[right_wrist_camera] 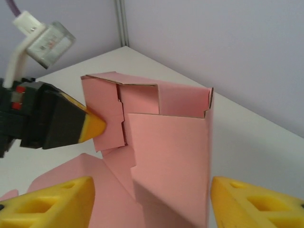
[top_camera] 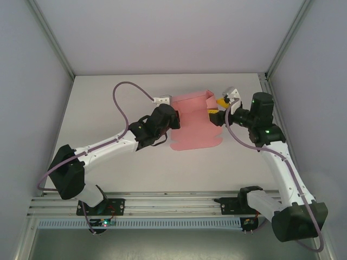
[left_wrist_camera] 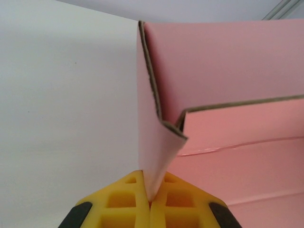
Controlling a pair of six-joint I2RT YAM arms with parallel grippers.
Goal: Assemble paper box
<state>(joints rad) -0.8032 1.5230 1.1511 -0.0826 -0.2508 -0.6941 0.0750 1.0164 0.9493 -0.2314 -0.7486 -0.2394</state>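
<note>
The paper box (top_camera: 194,132) is a pink die-cut card lying mid-table, its far part folded up into walls (right_wrist_camera: 166,147). My left gripper (top_camera: 178,119) comes in from the left and is shut on an upright side flap (left_wrist_camera: 156,156); the card's edge sits pinched between the yellow fingertips (left_wrist_camera: 151,202). Its yellow tip (right_wrist_camera: 91,126) also shows pressed on that flap in the right wrist view. My right gripper (top_camera: 217,107) is at the card's right side. It stands open (right_wrist_camera: 152,186), with a raised panel between its fingers (right_wrist_camera: 57,202) and gaps on both sides.
The white table (top_camera: 108,92) is bounded by grey walls, with a corner post (right_wrist_camera: 121,23) at the back right. A purple cable (top_camera: 122,103) loops above the left arm. The rail (top_camera: 173,200) with both arm bases runs along the near edge.
</note>
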